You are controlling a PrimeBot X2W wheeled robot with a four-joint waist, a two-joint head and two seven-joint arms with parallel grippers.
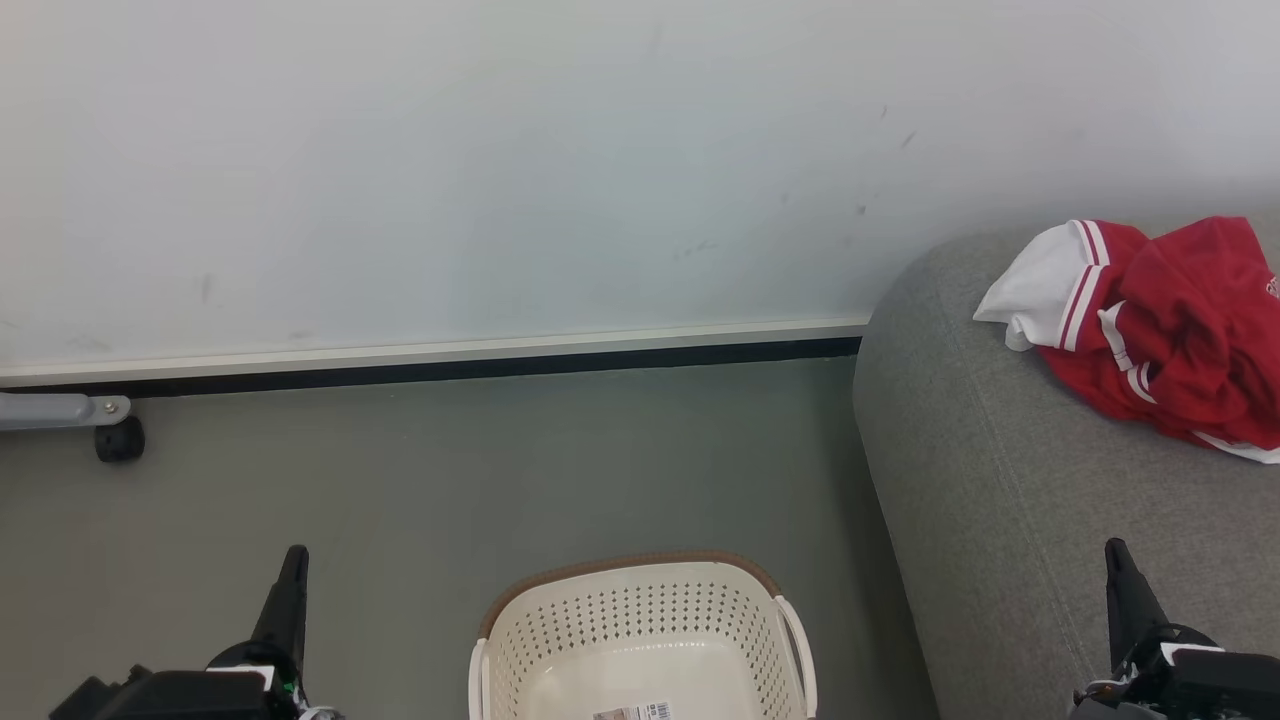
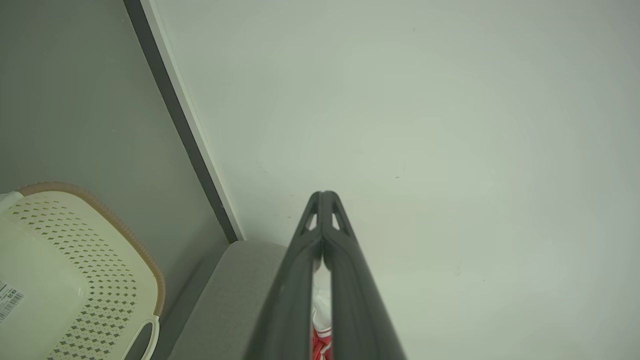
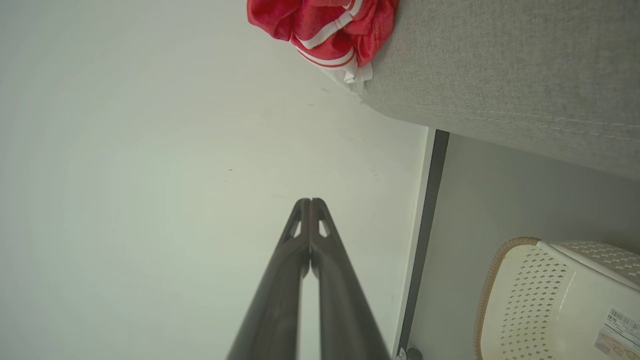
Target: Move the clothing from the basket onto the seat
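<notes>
- The clothing (image 1: pixel 1170 330) lies as a crumpled red and white heap on the seat (image 1: pixel 1000 500), near the wall and well apart from the basket (image 1: pixel 640 600). The heap is loose and not folded, which I think suits such soft fabric when it is simply let go.
- The basket stands upright on the floor, just beside the seat and between the two arms. This keeps it easy to reach for both. The part of its inside that shows holds no cloth, only a label (image 1: pixel 632 712) on the bottom, so I judge the move is done or almost done.
- The left gripper (image 1: pixel 295 560) hangs low over the floor, to the left of the basket. Its two fingers are pressed together and nothing is between them.
- The right gripper (image 1: pixel 1115 555) is low over the front part of the seat. Its fingers also meet at the tips and it carries nothing.
- Both grippers point toward the wall and touch neither cloth nor basket. To me this looks like a rest pose, not a reach.
- Count: one basket, one seat, one heap of clothing, two grippers, one label, one small black wheel (image 1: pixel 119 439) by the wall at the far left.
- How many garments are in the heap I cannot tell, because the folds hide the pieces from each other.
</notes>
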